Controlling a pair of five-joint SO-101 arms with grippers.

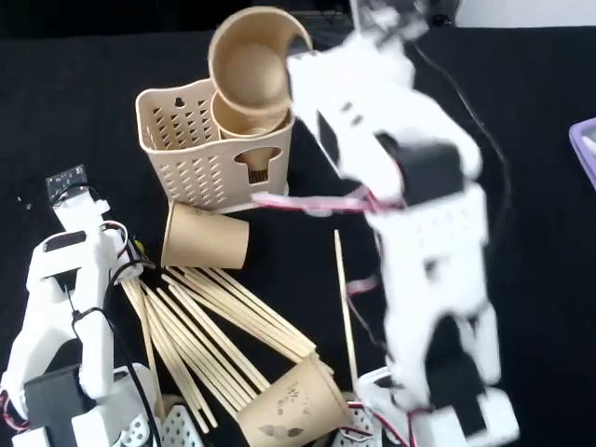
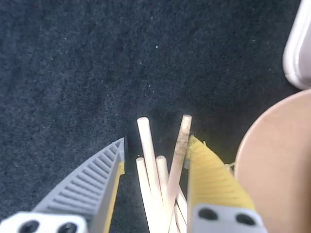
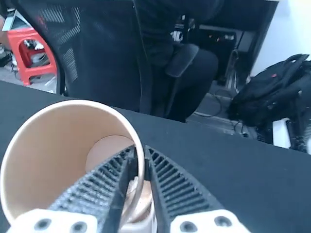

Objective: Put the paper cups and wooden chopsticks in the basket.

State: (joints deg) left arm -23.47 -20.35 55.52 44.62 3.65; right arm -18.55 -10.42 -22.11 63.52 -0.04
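The right hand (image 3: 141, 156) is clenched on the rim of a paper cup (image 1: 250, 60), which is held tilted above the basket (image 1: 186, 149). The left hand (image 2: 156, 143) is spread open, with the ends of the wooden chopsticks (image 2: 146, 141) lying between its jaws on the worktop (image 2: 73, 58).

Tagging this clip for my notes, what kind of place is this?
Probably an office or lab workroom: a black-covered table, a mesh office chair behind it, and a black backpack.
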